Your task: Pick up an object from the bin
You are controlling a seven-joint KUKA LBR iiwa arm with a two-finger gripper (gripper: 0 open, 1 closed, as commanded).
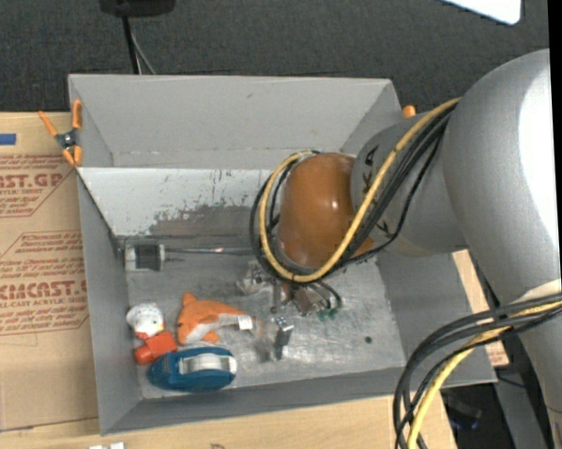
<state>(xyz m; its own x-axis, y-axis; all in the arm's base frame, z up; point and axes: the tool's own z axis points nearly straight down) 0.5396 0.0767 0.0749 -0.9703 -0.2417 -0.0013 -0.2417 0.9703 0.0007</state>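
Light comes from above. The back wall of the bin (228, 109), in the upper middle, looks pale and bright. Its left wall is darker grey. The orange cover (320, 207) has a soft shiny spot. The arm (512, 150) at the right glows bright.

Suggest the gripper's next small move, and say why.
Probably shift the gripper a little toward the view's left, over the orange-and-white toy. It hangs above bare bin floor just right of that toy, the nearest thing; the blue oval thing lies further left.
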